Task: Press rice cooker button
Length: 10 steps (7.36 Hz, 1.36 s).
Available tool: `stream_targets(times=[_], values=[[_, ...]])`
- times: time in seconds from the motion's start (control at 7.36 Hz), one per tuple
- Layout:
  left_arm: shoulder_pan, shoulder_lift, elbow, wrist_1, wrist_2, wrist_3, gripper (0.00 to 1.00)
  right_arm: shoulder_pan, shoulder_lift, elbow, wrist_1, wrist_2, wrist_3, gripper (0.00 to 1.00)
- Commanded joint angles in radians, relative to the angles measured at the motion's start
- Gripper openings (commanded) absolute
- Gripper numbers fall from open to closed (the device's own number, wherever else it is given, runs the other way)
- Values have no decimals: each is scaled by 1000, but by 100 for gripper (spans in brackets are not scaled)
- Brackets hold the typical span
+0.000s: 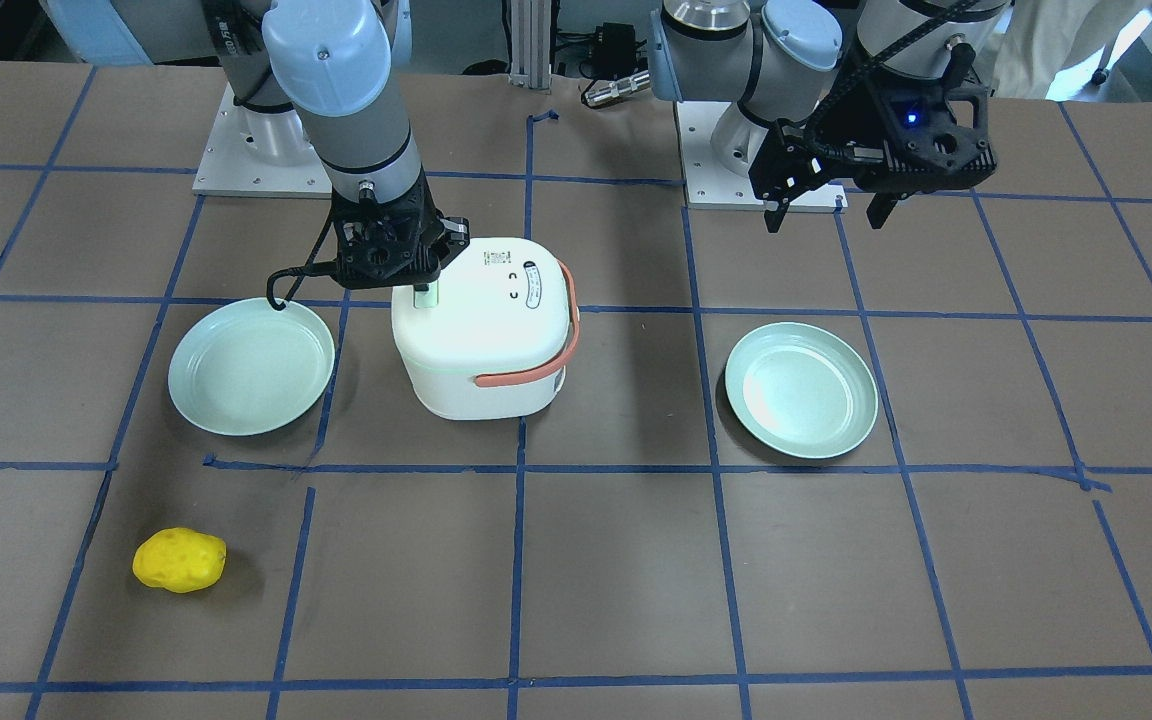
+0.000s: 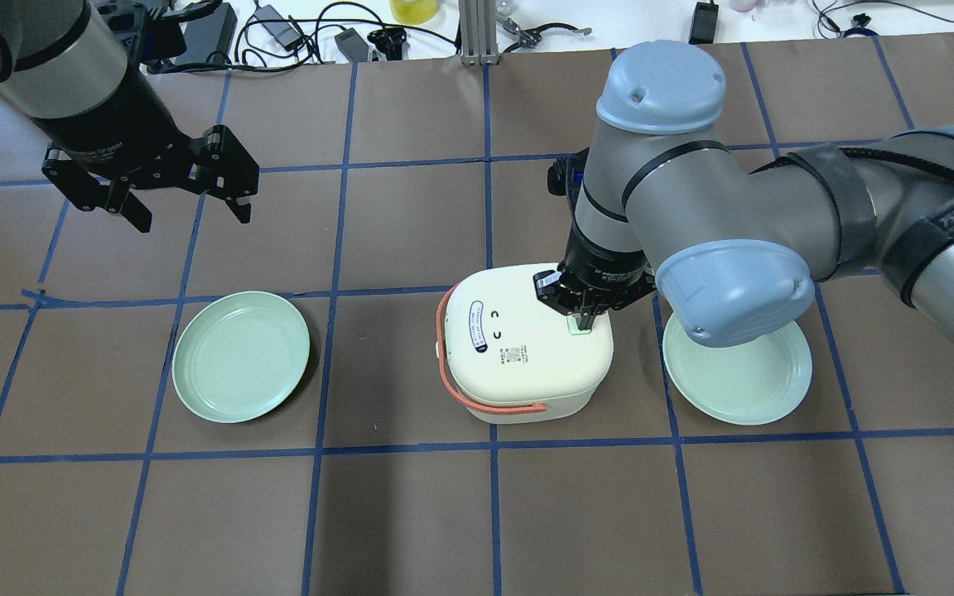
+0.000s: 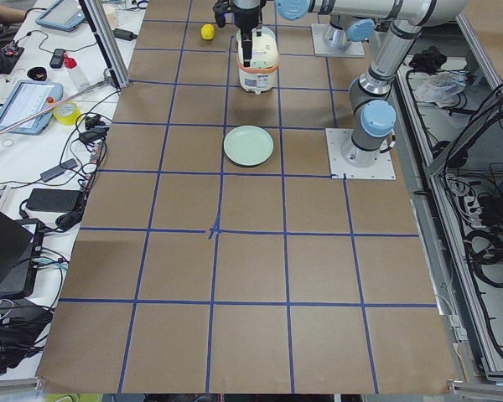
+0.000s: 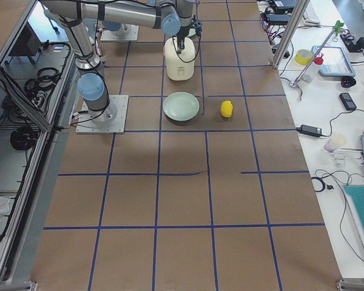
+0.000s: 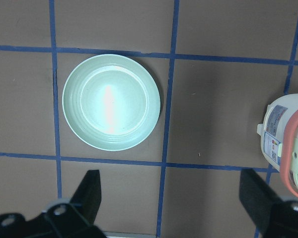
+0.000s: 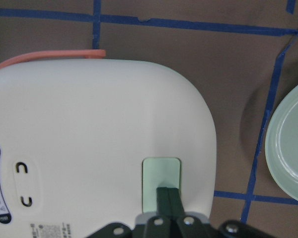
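A white rice cooker [image 2: 527, 348] with a salmon handle stands mid-table, also in the front view [image 1: 481, 330]. Its pale green button [image 6: 161, 173] sits on the lid near the edge. My right gripper [image 6: 168, 194] is shut, its fingertips resting on the button; it also shows in the overhead view [image 2: 583, 319] and the front view [image 1: 423, 290]. My left gripper [image 2: 187, 211] is open and empty, held high over the table's left part, with the tips of its fingers at the bottom of the left wrist view [image 5: 89, 191].
Two pale green plates lie on the table, one left [image 2: 241, 356] and one right [image 2: 738, 372] of the cooker. A yellow sponge-like object [image 1: 179, 560] lies near the operators' side. Blue tape lines grid the brown table.
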Motion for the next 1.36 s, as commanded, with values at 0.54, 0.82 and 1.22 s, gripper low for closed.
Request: stream_targets(times=[0.54, 0.82, 1.22], values=[[0, 0, 0, 0, 0, -1, 100, 0, 2, 0, -2, 0, 0, 9], [0, 0, 0, 0, 0, 1, 100, 0, 2, -1, 0, 0, 0, 16], [0, 0, 0, 0, 0, -1, 100, -21, 0, -82, -15, -15, -11, 100]])
